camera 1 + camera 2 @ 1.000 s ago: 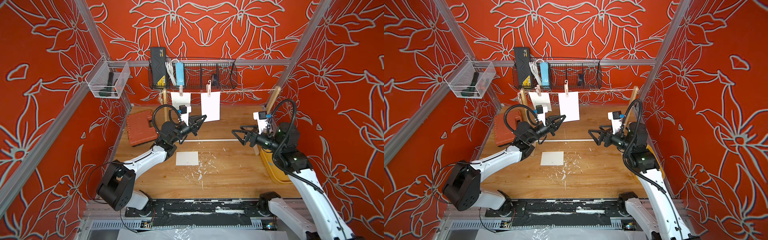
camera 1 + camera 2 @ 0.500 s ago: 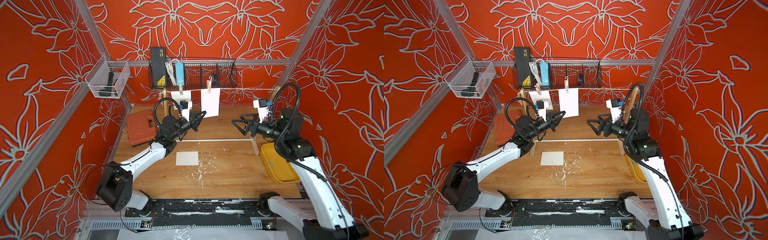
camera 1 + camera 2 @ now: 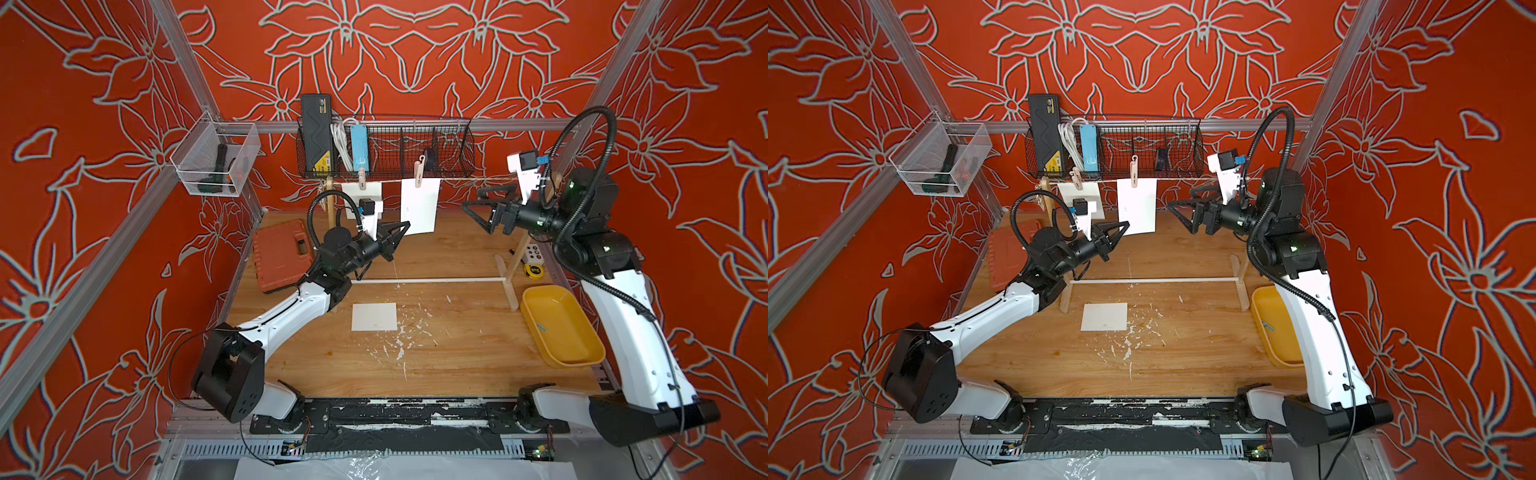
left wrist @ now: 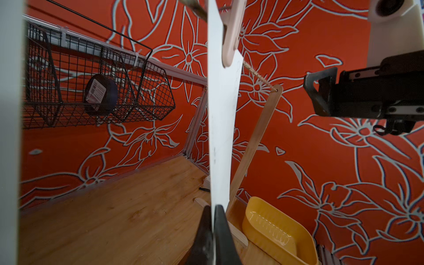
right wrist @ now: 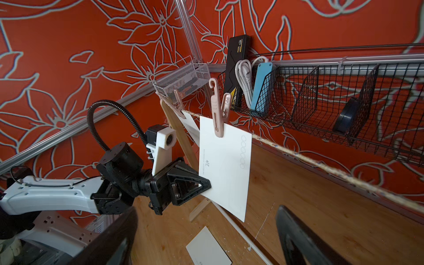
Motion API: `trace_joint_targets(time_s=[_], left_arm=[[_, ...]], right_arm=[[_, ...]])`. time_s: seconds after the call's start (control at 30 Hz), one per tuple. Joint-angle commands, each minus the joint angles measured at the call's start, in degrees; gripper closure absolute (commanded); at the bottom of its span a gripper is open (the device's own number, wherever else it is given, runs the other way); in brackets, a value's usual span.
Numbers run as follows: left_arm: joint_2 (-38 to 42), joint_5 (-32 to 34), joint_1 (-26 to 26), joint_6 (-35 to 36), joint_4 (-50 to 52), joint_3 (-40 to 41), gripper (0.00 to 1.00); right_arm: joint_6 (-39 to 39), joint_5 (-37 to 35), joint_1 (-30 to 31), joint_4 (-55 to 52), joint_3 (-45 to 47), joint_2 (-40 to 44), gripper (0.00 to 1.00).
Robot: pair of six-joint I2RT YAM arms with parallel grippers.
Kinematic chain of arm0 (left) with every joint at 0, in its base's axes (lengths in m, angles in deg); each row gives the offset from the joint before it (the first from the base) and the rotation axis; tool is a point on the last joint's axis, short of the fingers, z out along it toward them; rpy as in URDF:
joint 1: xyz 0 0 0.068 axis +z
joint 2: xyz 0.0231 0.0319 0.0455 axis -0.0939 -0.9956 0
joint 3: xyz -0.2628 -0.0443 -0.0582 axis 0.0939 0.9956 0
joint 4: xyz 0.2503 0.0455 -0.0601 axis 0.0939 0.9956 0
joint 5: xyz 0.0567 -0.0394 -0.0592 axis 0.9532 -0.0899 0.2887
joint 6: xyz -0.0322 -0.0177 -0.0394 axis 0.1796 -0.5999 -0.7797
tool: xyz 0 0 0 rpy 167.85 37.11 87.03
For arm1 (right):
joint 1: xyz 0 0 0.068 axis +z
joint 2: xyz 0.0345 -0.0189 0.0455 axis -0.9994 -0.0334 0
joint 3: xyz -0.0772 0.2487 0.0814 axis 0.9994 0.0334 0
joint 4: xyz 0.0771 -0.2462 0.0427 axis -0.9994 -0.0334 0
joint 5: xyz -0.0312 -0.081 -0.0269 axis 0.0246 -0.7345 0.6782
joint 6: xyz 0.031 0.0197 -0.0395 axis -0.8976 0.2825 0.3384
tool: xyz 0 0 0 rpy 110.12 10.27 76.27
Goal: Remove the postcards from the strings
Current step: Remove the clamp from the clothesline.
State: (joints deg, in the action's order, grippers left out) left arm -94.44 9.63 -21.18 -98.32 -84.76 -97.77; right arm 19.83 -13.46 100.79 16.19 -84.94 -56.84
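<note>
Two postcards [image 3: 419, 204] hang pegged on the string [image 5: 298, 156] along the table's [image 3: 457, 353] back edge; a third postcard [image 3: 374, 316] lies flat mid-table. Left jaws are clamped on the mid-string card's lower corner, probably to steady it, while right jaws stand wide apart near its clothespeg [image 5: 219, 114], probably to squeeze it open.

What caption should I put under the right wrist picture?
Left gripper pinches the edge of a postcard pegged to the twine by a pink clothespeg.
</note>
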Motion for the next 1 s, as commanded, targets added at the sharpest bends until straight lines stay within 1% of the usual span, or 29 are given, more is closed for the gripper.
trace_joint_targets(time_s=[0.0, 0.27, 0.57, 0.8, 0.97], left_arm=[[1.35, -1.31, 0.48, -0.42, -0.8, -0.88, 1.0], [0.84, -1.83, 0.81, -1.07, -1.07, -0.45, 1.0], [0.48, -2.46, 1.16, -1.53, -1.69, -0.08, 1.0], [0.03, -3.34, 1.35, -2.44, -2.66, -0.09, 1.0], [-0.05, -3.77, 1.34, -2.48, -2.92, -0.23, 1.0]], right_arm=[[1.07, 2.2, 0.41, -2.59, -5.68, -3.51, 0.05], [-3.32, 7.06, 0.82, -0.03, -18.32, -14.56, 0.07], [-3.13, 8.29, 3.61, -5.44, -35.11, -28.11, 0.07], [-3.45, 9.24, 5.42, -7.83, -43.35, -35.21, 0.08], [-3.54, 11.68, 6.93, -7.43, -44.68, -37.19, 0.08]])
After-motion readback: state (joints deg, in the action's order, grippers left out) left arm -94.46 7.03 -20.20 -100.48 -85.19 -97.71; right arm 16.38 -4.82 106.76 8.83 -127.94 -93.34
